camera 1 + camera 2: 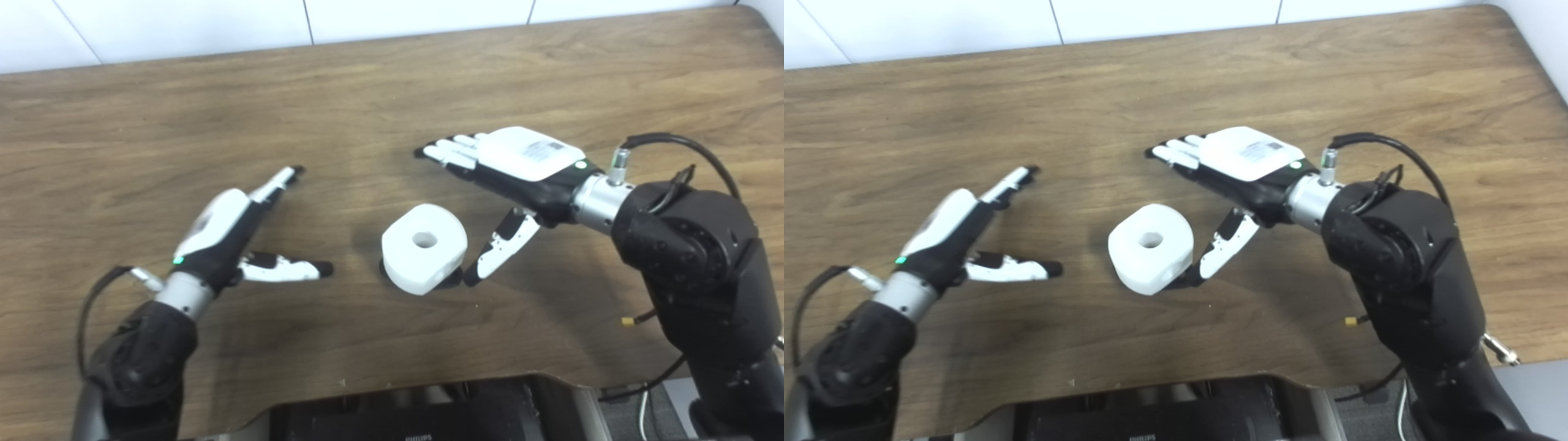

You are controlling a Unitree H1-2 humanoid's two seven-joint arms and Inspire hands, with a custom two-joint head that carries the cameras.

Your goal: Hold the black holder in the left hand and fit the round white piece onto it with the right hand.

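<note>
Sitting on the tabletop [184,110], the round white piece [424,247] is covering the black holder [450,281], so you are seeing both hands, left hand [223,229] and right hand [520,168], hanging empty with fingers spread.

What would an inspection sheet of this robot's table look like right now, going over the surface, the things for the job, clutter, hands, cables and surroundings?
Surface: wooden table, brown, bare around the work.
Job's things: round white piece with a centre hole sits mid-table on top of a black holder, of which only a dark edge shows below it.
Clutter: nothing seen.
Hands: left hand open, apart from the piece; right hand open, its thumb near the piece's right side; whether it touches is unclear.
Cables: black cable loops over the right wrist; another at the left wrist.
Surroundings: white wall behind; dark equipment below the table's front edge.
</note>
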